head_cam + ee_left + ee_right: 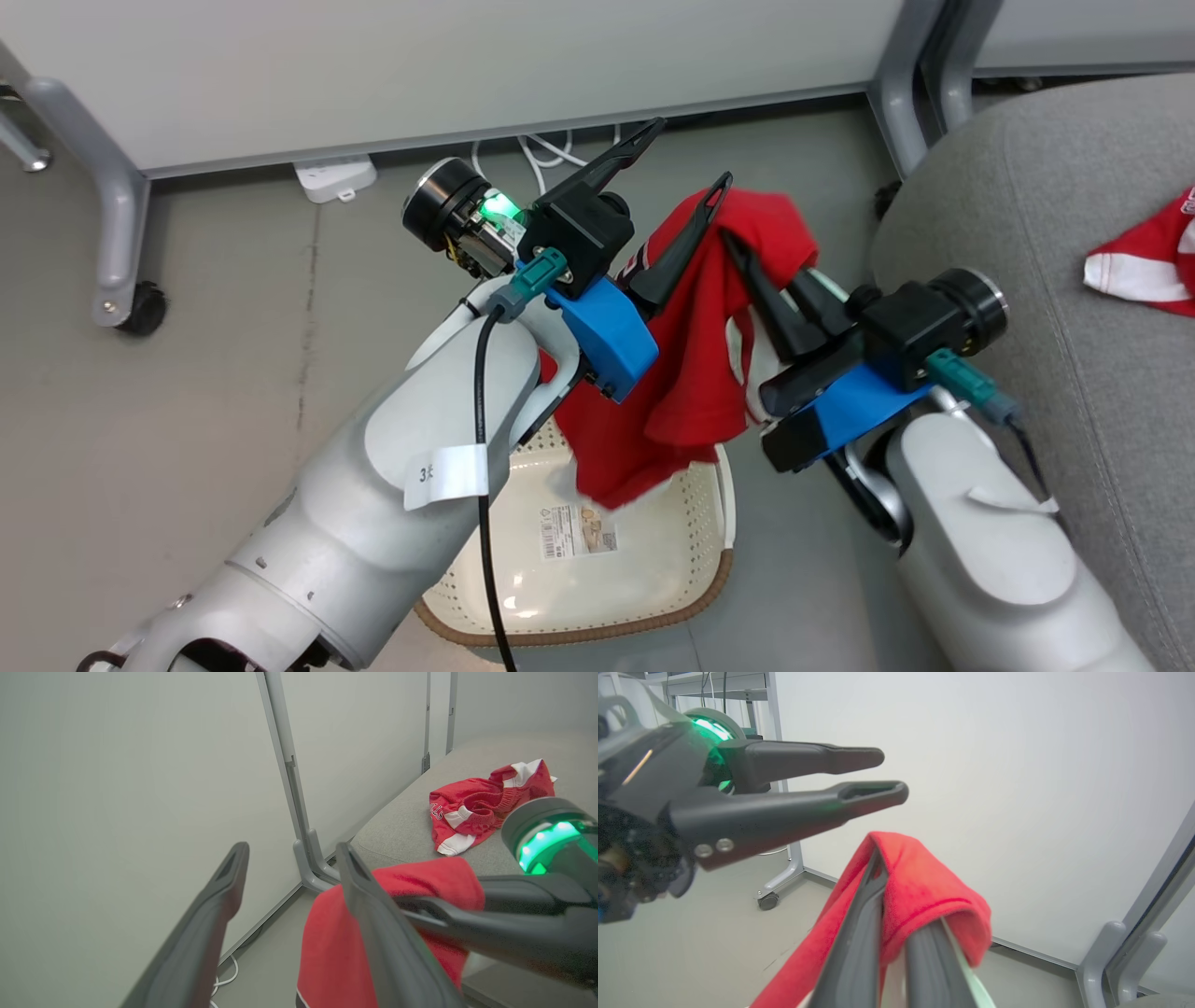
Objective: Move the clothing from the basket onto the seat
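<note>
Above basket (714, 581), mid-scene: right gripper (738, 252) clamped tight on red jersey (691, 392), cloth draped over fingertips, hanging down toward basket. Just left: left gripper (691, 149) spread wide, holding nothing, one finger against cloth. Far right, on seat (1027, 233): second jersey (1148, 245), crumpled.

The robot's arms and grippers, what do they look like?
Both arms have pale grey rounded shells, the left arm bearing a white tag marked 3. Each wrist carries a blue mount, a teal plug and a black cable. The left gripper and right gripper have long black tapering fingers; a green light glows on the left.
</note>
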`<state>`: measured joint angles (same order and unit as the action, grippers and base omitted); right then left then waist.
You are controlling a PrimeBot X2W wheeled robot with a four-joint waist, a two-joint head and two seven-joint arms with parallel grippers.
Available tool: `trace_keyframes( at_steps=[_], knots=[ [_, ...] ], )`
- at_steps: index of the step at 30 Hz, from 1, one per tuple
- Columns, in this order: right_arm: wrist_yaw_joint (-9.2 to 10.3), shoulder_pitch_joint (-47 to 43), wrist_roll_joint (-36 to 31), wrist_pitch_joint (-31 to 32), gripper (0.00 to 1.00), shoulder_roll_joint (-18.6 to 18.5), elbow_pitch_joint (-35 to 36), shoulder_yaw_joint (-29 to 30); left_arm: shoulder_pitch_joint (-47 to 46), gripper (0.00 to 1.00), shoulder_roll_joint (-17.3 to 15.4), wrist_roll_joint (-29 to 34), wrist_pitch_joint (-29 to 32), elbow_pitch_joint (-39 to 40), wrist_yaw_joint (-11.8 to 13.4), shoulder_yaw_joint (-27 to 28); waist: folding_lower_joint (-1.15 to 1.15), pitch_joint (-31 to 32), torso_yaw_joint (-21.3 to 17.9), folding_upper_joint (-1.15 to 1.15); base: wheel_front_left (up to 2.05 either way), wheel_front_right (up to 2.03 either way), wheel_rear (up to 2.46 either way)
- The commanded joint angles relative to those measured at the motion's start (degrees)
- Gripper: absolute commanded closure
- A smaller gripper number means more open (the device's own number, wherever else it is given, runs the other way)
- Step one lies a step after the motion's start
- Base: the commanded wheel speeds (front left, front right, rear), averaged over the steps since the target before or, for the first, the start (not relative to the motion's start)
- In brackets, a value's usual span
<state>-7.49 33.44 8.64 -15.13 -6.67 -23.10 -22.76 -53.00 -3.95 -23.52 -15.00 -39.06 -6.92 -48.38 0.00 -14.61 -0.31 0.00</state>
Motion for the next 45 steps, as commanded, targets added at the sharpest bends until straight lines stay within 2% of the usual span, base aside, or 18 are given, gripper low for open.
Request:
trace_keyframes(
  at_steps=[1, 16, 25, 35, 45],
  knots=[
    [-0.01, 1.11, -0.41, -0.02, 1.00, -0.51, 0.59, 1.08, -0.70, 0.00, -0.26, 0.37, -0.26, 0.28, 0.22, 0.16, 0.00, -1.29, -1.37, 0.00, 0.00, 0.00, 0.00],
    [-0.01, 2.67, -1.88, -0.03, 1.00, -1.66, 5.26, 14.03, -2.29, 0.00, 0.15, 1.97, -0.21, 1.31, -0.25, -3.08, 0.00, -7.64, -9.93, 0.00, 0.00, 0.00, 0.00],
    [-0.01, -0.20, -2.30, -0.03, 1.00, -1.55, 8.46, 21.31, -2.94, 0.00, 0.44, 2.32, -0.14, 1.30, -0.56, -6.67, 0.00, -10.74, -14.44, 0.00, 0.00, 0.00, 0.00],
    [-0.01, -2.93, -2.46, -0.02, 1.00, -1.18, 11.20, 28.43, -4.14, 0.00, 0.59, 2.02, 0.09, 1.18, -0.65, -10.20, 0.00, -13.18, -17.05, 0.00, 0.00, 0.00, 0.00],
    [-0.01, -5.30, -2.99, -0.03, 1.00, -0.66, 12.88, 31.64, -4.85, 0.00, 0.70, 1.44, 0.01, 1.44, -0.58, -12.43, 0.00, -14.32, -17.72, 0.00, 0.00, 0.00, 0.00]
  ],
)
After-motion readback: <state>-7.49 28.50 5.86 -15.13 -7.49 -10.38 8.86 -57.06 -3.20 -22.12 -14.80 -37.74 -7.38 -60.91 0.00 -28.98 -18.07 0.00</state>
